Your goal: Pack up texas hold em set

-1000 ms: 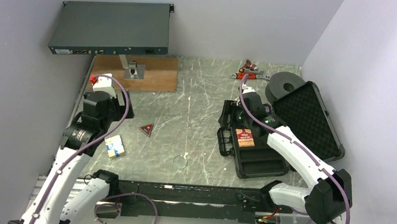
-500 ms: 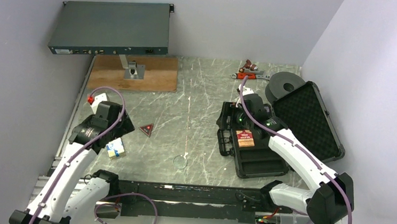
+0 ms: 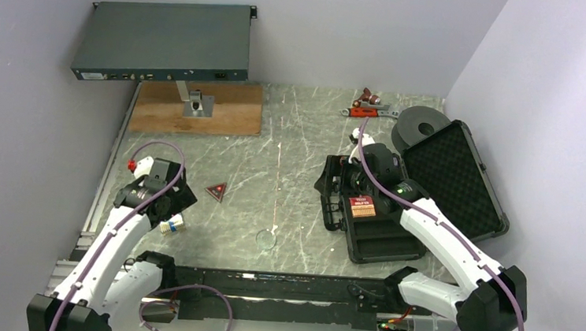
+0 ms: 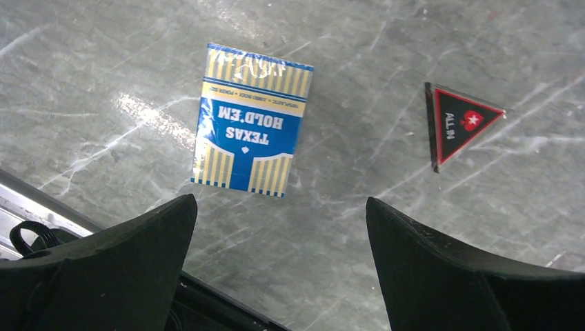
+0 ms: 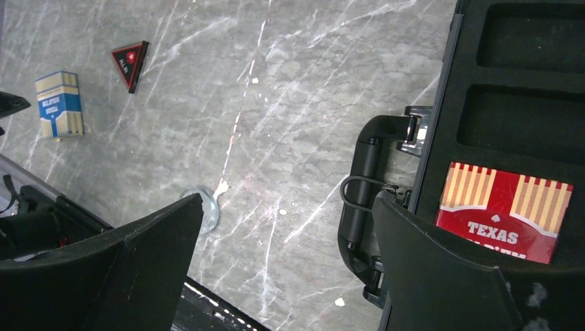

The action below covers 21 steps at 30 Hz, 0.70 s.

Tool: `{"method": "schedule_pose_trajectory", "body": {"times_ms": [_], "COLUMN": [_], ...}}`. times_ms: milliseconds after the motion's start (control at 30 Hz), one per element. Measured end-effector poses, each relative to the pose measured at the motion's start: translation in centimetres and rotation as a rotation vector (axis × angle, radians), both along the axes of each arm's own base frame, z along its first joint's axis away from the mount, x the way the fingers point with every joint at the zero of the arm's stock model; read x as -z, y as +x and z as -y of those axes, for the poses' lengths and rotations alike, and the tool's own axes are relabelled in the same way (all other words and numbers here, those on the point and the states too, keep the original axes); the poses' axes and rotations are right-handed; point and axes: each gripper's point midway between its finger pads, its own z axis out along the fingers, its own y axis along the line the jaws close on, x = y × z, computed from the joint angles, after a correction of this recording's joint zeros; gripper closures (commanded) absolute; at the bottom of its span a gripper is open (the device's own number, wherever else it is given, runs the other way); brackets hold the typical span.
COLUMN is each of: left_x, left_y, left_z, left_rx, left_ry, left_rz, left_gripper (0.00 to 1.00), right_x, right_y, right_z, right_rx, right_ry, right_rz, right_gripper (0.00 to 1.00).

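Note:
The black case [image 3: 383, 240] lies open at the right, its foam lid [image 3: 455, 178] flat behind it. The red card box [image 3: 362, 206] sits in a foam slot and also shows in the right wrist view [image 5: 507, 221]. My right gripper [image 5: 288, 200] is open and empty, hovering over the case's handle [image 5: 362, 193]. The blue-white card box [image 4: 252, 117] lies flat on the table. My left gripper [image 4: 279, 201] is open and empty just above and near of it. The red triangle [image 3: 216, 190] and clear disc [image 3: 267, 238] lie on the table. The chip stack and blue disc are out of view.
A grey rack unit [image 3: 165, 41] stands over a wooden board [image 3: 223, 112] at the back left. A red-handled tool [image 3: 370, 104] and a black spool [image 3: 419, 126] lie at the back right. A black rail [image 3: 264, 290] runs along the near edge.
My left arm has swung nearer and lowered until its open gripper is over the blue-white card box. My right gripper has shifted slightly right and nearer over the case.

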Motion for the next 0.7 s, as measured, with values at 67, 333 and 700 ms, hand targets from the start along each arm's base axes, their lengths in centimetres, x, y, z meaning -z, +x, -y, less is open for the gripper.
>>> {"method": "schedule_pose_trajectory", "body": {"times_ms": [67, 333, 700], "left_x": [0.5, 2.3, 5.1], "left_y": [-0.2, -0.2, 0.7], "left_z": [-0.4, -2.3, -2.1], "left_rx": [-0.021, -0.141, -0.128], "left_ry": [0.001, -0.034, -0.104], "left_rz": [-0.011, -0.030, -0.055], "left_gripper": [0.00, 0.00, 0.03], "right_x": [-0.1, 0.0, 0.6], "right_y": [-0.1, -0.4, -0.8], "right_z": [-0.1, -0.3, -0.3], "right_rx": [-0.009, -0.024, -0.042], "right_ry": [0.007, 0.016, 0.013], "right_rz": [0.004, -0.002, -0.015], "right_gripper": [0.00, 0.00, 0.00]}}
